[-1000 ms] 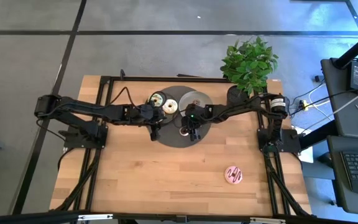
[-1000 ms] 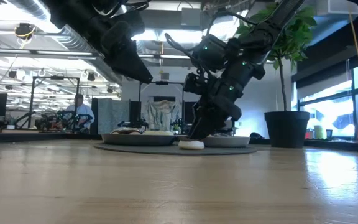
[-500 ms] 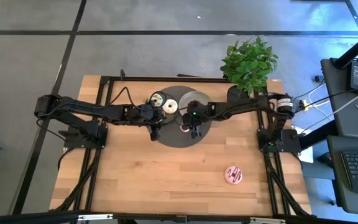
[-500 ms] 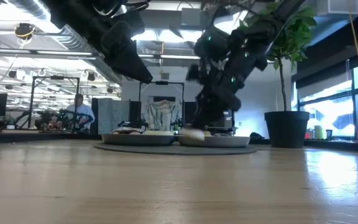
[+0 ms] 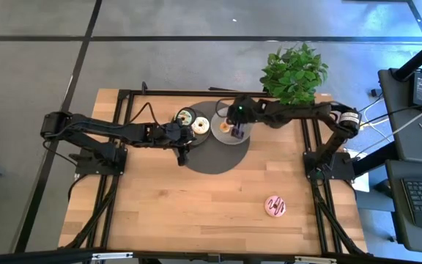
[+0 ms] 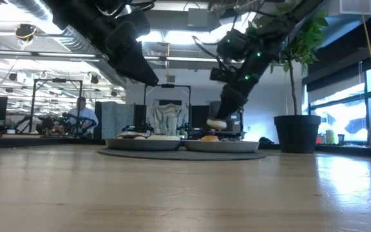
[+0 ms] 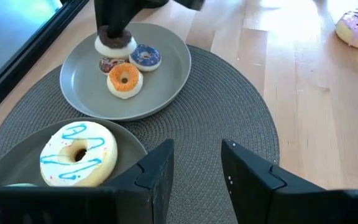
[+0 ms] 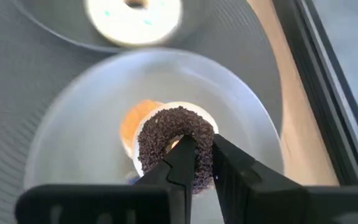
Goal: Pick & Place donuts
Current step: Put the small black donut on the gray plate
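**Chocolate donut hovers over the plate**

The right tool (image 8: 197, 163) is pinched onto the chocolate sprinkled donut (image 8: 176, 144), one finger through the hole, and it hangs just above the grey plate (image 7: 166, 81) at the back of the round mat (image 5: 218, 158). Below it on that plate sit the orange donut (image 7: 124, 79), the blue one (image 7: 145, 56) and a dark brown one (image 7: 109, 64), close together. By my read this is the placing step: the carry looks done and only the drop is left. Next it calls for a short descent and a clean opening, finding a bare patch of plate beside the small donuts, not on top of them.

The left tool (image 7: 196, 163) waits with a narrow gap between its fingers, over the mat near the neighbouring plate (image 7: 17, 155) with the white donut (image 7: 79, 154). Well apart, out on the desk (image 5: 167, 213), the pink donut (image 5: 275, 206) lies untouched; that one looks like the next pick.
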Motion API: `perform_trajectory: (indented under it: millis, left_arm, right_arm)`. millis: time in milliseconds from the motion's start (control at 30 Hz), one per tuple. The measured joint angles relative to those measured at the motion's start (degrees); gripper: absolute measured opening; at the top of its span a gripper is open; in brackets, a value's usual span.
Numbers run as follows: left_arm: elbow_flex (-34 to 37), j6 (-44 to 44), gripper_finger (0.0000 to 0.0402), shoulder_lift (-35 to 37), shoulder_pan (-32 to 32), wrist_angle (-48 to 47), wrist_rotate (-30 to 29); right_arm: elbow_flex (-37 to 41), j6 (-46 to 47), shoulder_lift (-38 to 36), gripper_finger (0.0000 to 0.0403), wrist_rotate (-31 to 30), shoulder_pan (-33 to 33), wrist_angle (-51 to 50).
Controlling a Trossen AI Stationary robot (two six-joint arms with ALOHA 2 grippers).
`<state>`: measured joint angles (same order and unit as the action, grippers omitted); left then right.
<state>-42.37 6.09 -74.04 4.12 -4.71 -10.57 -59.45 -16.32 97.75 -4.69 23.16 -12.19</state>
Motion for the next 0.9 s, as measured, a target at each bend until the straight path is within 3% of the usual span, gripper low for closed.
perform_trajectory:
  millis: [167,900]
  left_arm:
    - [0.0,0.1,0.013,0.0,0.0,0.0,0.0]
    - [0.0,0.2,0.013,0.0,0.0,0.1,-0.3]
  right_arm:
    - [1.5,1.1,0.2,0.0055,0.3,2.3,0.1]
    - [2.6,2.8,0.6,0.0055,3.0,1.0,1.0]
